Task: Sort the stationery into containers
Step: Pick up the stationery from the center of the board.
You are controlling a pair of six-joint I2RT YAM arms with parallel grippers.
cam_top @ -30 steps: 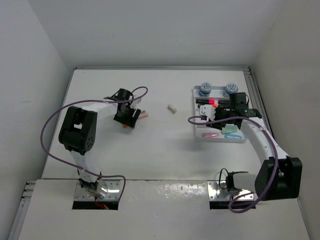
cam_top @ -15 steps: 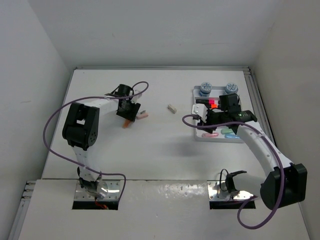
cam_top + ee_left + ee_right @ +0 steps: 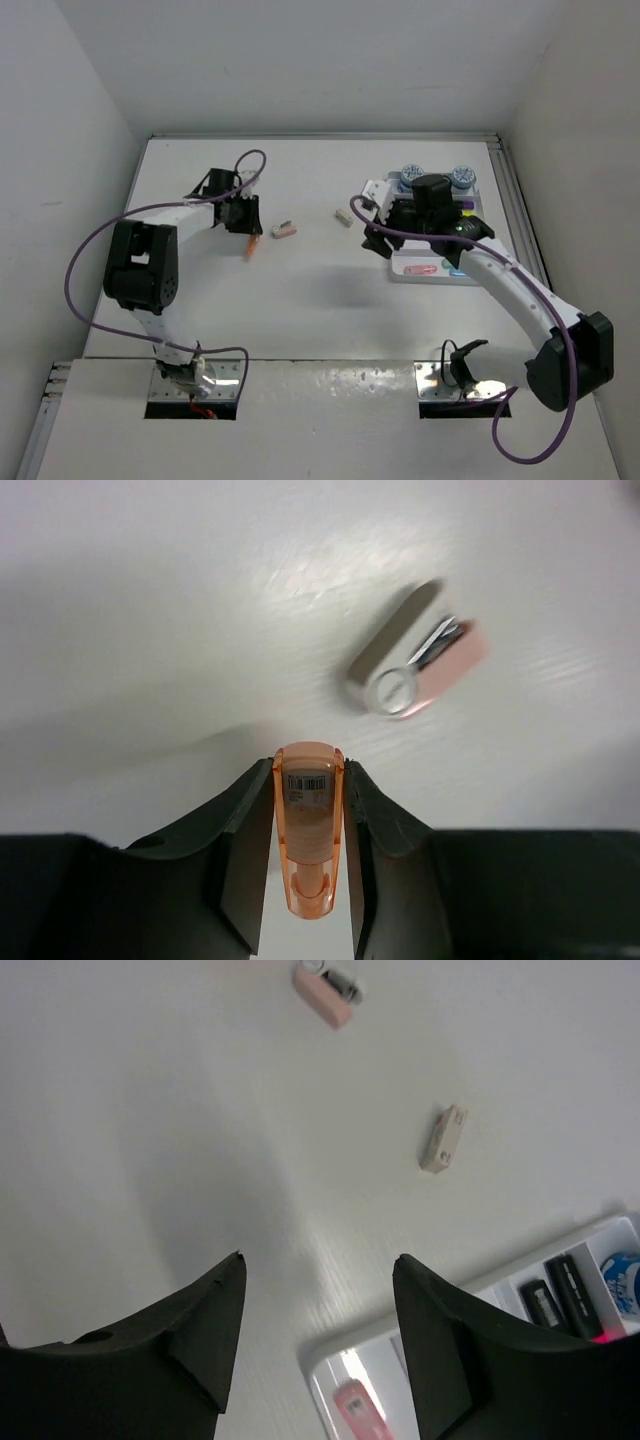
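Count, loose on the white table (image 3: 300, 300): one loose pink stub (image 3: 415, 665), one beige block (image 3: 443, 1138). My left gripper (image 3: 308, 765) is clamped on the orange stub, both dark fingers pressed flat to its sides. The stub is translucent plastic with a rounded end and a small barcode label. The loose pink stub lies just beyond it, apart, with a grey metal part carrying a round eyelet. The beige block is a small matte rectangle, lying alone. My right gripper (image 3: 318, 1257) hangs with fingers well apart, nothing between them, over bare table beside the tray (image 3: 440, 1301). In the tray: two round blue-white pots (image 3: 410, 172), two glossy black markers (image 3: 575, 1295) side by side, one second pink stub (image 3: 350, 1405).
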